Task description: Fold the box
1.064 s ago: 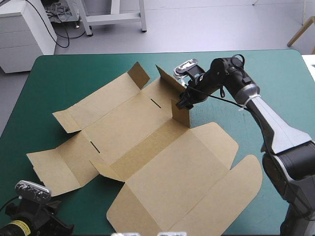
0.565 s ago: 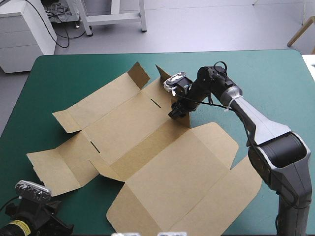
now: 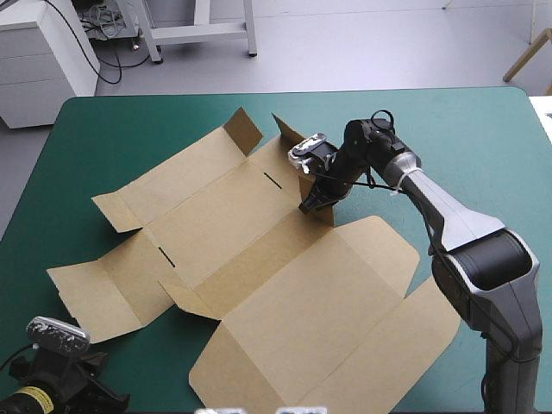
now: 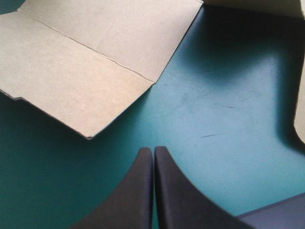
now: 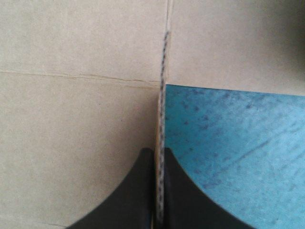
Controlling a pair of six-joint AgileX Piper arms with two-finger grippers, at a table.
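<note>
The box (image 3: 259, 259) lies mostly flat across the teal-green bench (image 3: 483, 147), with one far flap (image 3: 288, 134) standing upright. The right tool (image 3: 312, 203) pinches that flap's edge. The left tool (image 4: 153, 151) hangs closed and empty by the near left corner.
</note>
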